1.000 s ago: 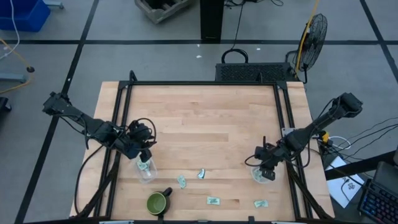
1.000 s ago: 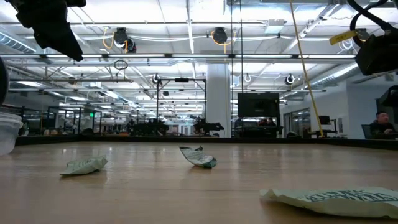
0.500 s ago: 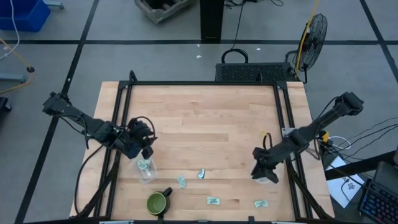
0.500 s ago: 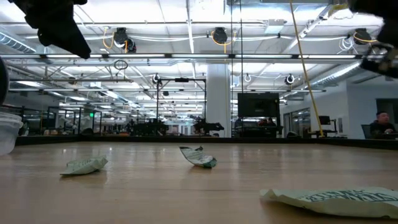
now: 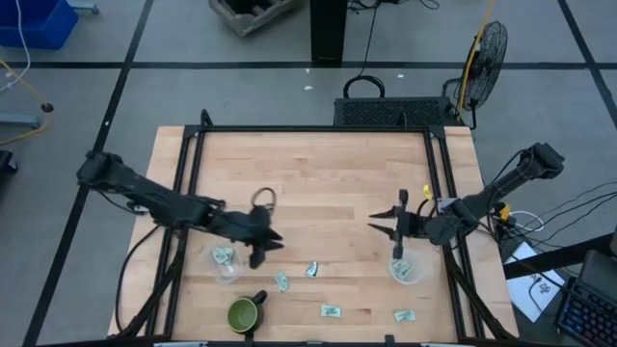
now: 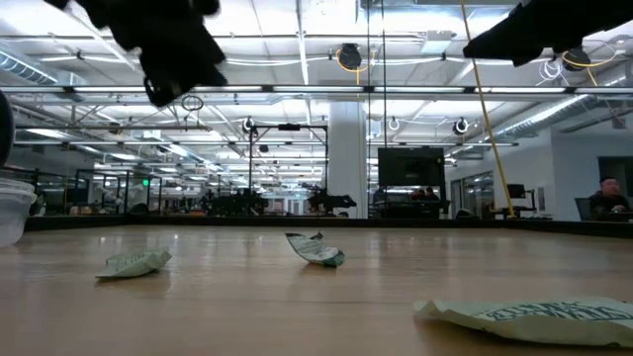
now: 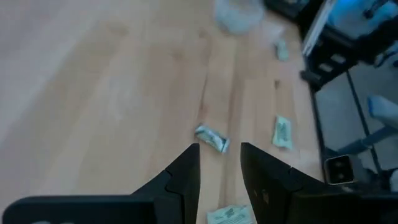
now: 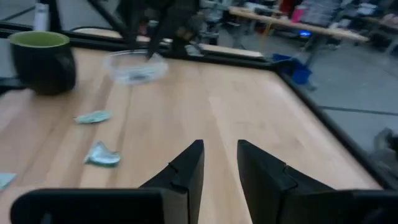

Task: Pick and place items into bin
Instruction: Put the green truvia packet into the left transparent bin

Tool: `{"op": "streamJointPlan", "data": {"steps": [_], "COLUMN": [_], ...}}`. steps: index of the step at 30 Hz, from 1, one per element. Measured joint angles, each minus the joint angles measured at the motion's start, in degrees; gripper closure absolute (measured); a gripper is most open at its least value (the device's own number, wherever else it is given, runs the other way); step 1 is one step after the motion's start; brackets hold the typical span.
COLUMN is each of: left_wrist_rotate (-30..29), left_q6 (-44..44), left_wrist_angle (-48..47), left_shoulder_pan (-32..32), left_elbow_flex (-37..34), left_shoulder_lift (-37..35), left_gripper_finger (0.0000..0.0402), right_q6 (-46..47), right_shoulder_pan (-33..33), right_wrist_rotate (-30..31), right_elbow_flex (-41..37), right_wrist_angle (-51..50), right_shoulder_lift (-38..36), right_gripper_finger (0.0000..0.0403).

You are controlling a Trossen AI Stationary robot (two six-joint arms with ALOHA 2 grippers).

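Several pale green-and-white packets lie flat on the wooden table near its near edge: one (image 5: 312, 269) also shows in the left wrist view (image 7: 212, 138), others (image 5: 281, 280) (image 5: 331, 310) (image 5: 403, 315). A clear cup (image 5: 224, 262) on the left holds a packet. A second clear cup (image 5: 405, 270) stands on the right. My left gripper (image 5: 267, 241) (image 7: 220, 163) hovers open above the table, between the left cup and the middle packets. My right gripper (image 5: 384, 226) (image 8: 220, 163) is open too, raised beside the right cup and pointing toward the table's left.
A dark green mug (image 5: 246, 314) (image 8: 43, 59) stands at the near edge, left of centre. A black frame rail (image 5: 308, 129) runs round the table. The far half of the tabletop (image 5: 318, 173) is bare wood. A fan (image 5: 487, 48) stands beyond the far right corner.
My left gripper has left its place above the left cup and swung toward the table's right, to just short of the middle packets. My right gripper has come away from above the right cup, moving toward the far edge and turning to point left. The packets have not moved.
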Motion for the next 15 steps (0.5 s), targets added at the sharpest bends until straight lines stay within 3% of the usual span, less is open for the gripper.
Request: {"op": "streamJointPlan", "data": {"steps": [7, 11, 15], "left_wrist_rotate": [7.5, 12.93, 16.72], "left_q6": [-11.49, -19.29, -21.3], "left_wrist_angle": [6.29, 16.46, 22.02], "left_shoulder_pan": [3.36, 4.01, 4.04], "left_elbow_flex": [0.72, 0.8, 1.44], "left_shoulder_lift": [14.36, 19.39, 22.58], "left_gripper_finger": [0.0282, 0.0282, 0.0282], "right_q6": [-2.39, -8.45, -15.68], "right_shoulder_pan": [-0.99, -1.01, -1.01], "right_wrist_rotate": [0.21, 0.18, 0.23], "right_elbow_flex": [0.0, 0.0, 0.0], "right_wrist_angle": [0.06, 0.09, 2.67], "right_shoulder_lift": [0.07, 0.07, 0.07], "right_gripper_finger": [0.0314, 0.0314, 0.0314]}}
